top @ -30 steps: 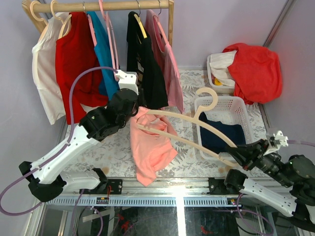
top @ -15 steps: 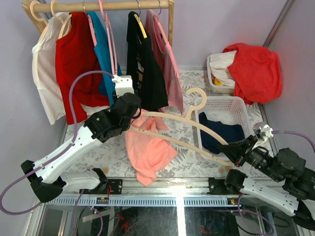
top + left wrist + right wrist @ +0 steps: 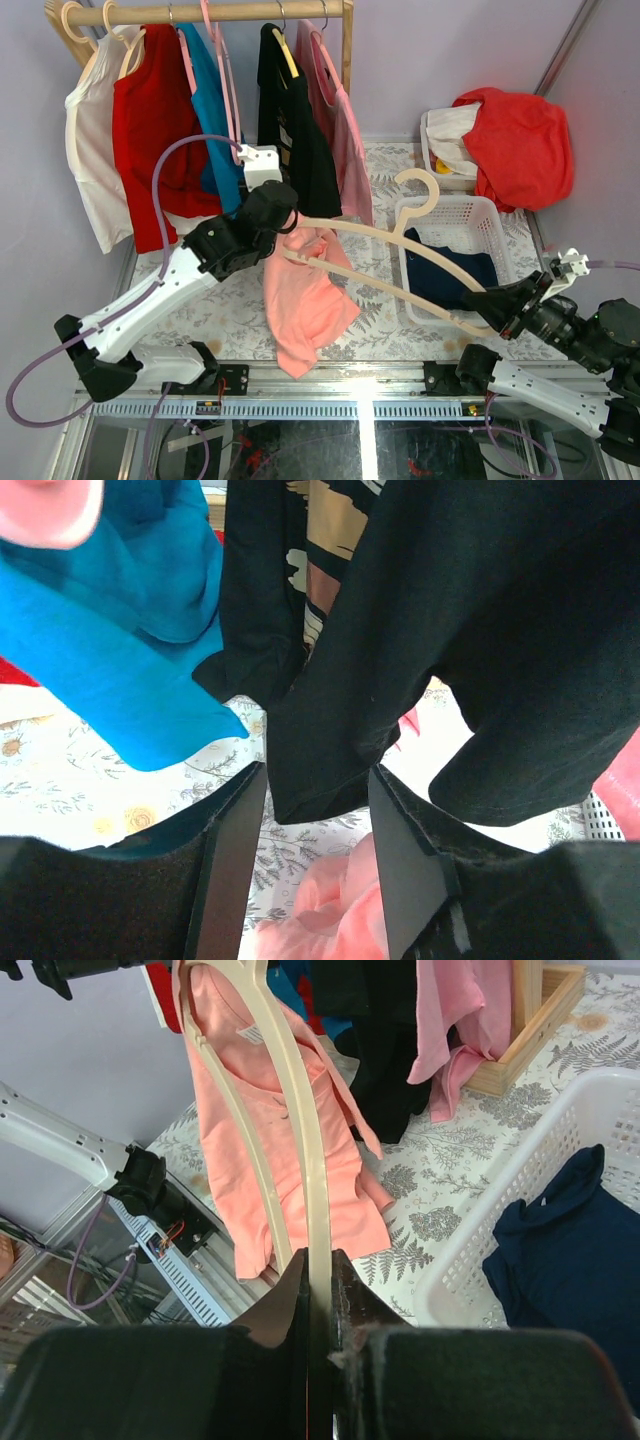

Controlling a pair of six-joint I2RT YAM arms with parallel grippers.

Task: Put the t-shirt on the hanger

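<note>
From my seat, the right gripper (image 3: 319, 1265) is clamped tight on the near end of the hanger (image 3: 316, 1180), with the pale arm running straight up out of the pinch in the right wrist view. The far end of the hanger is tucked into the neck of the t-shirt (image 3: 305, 305). The shirt hangs limp from that end, its hem down over the near edge of the fern-print table (image 3: 210, 290). The left gripper (image 3: 315, 780) sits right at the collar end of the shirt, just above it in the top view. Its fingers (image 3: 232, 860) stand apart with nothing pinched at the tips, and salmon cloth shows low in the gap. I cannot tell whether they touch it. The hem of a black shirt (image 3: 470, 630) hangs directly ahead of that claw and fills most of my left wrist view, with a blue top (image 3: 120, 670) beside it. Both hang from the wooden rail (image 3: 220, 12), next to a plain pink top (image 3: 345, 150). The hanger's hook end passes over the white basket (image 3: 470, 215), which holds a navy garment (image 3: 450, 275). A red shirt (image 3: 515, 145) is heaped on the tub behind the basket.
</note>
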